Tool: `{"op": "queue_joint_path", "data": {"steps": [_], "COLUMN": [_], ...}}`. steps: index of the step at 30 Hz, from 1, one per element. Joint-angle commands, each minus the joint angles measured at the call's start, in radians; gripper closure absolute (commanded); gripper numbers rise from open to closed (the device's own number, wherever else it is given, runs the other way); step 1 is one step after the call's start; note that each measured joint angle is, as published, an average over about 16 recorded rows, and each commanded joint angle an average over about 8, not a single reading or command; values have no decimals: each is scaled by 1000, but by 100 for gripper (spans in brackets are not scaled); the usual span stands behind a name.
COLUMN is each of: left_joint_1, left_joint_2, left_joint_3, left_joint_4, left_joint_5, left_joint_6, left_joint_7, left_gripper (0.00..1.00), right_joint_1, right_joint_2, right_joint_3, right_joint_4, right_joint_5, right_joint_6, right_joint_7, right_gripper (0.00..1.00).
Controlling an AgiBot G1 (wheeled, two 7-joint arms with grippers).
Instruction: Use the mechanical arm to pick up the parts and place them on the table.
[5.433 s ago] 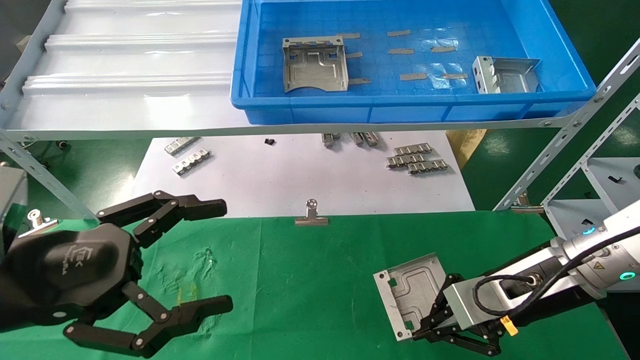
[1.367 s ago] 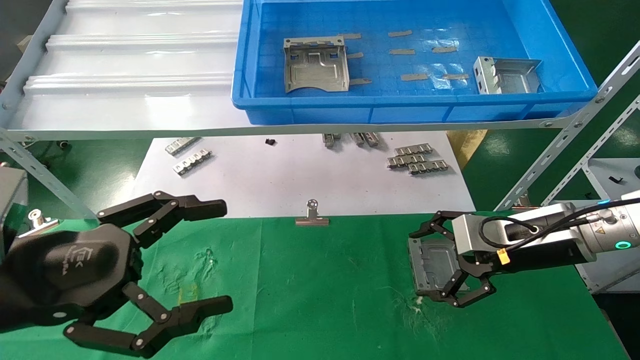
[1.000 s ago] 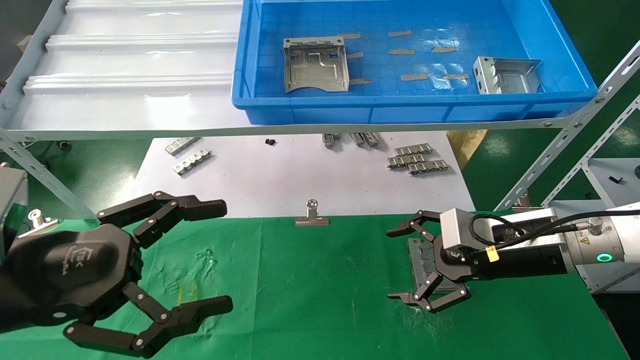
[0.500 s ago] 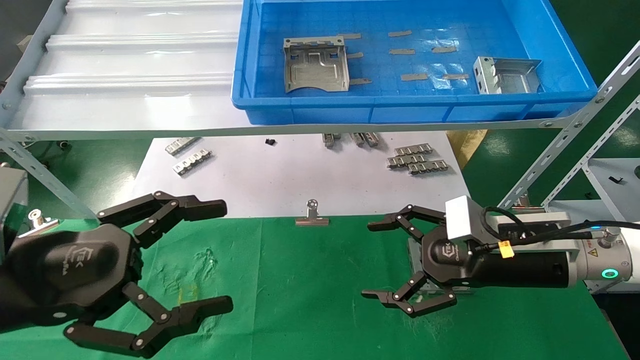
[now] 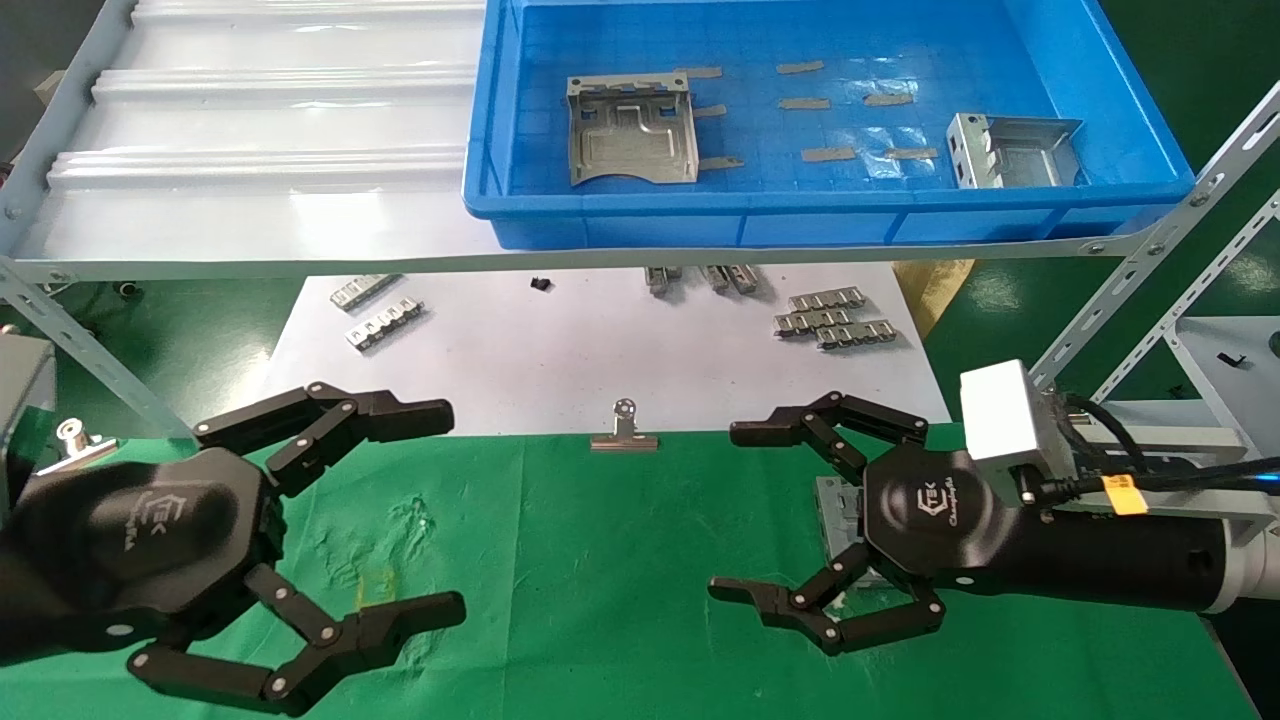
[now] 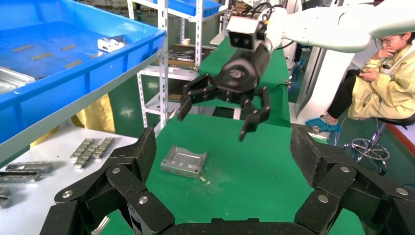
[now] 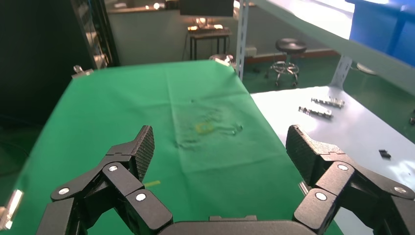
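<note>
A silver part [image 5: 838,515] lies on the green table [image 5: 620,560], mostly hidden behind my right gripper [image 5: 735,512]; it also shows in the left wrist view [image 6: 184,160]. The right gripper is open, empty, raised above the cloth just left of that part, and shows in the left wrist view [image 6: 215,120] too. Two more parts [image 5: 630,128] [image 5: 1010,150] sit in the blue crate [image 5: 830,215]. My left gripper [image 5: 440,510] is open and empty, parked over the table's left side.
A silver binder clip [image 5: 623,430] lies at the cloth's far edge. Toothed metal strips [image 5: 830,315] [image 5: 375,312] lie on the white sheet [image 5: 600,350] under the shelf. A slanted shelf strut [image 5: 1120,290] stands at right. A seated person [image 6: 381,83] shows in the left wrist view.
My right gripper set the part down on the cloth, opened, then lifted and turned away from it, moving left and up. The left arm has not moved.
</note>
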Motion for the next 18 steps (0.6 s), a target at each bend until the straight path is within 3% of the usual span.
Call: {"op": "queue_joint_path", "data": {"steps": [1,18], "left_joint_1": [0,0], "left_joint_2": [0,0], "left_joint_3": [0,0], "left_joint_4": [0,0], "left_joint_5": [0,0], "left_joint_6": [0,0], "left_joint_7": [0,0], "left_gripper": [0,0], "right_joint_1": [-24,-214], "right_joint_2": [13,116], "right_joint_3": [31,273], "right_joint_4": [41,360], "right_joint_5": [10,91], "right_joint_6": [4,31], "right_joint_7": [30,260], "right_gripper": [0,0]}}
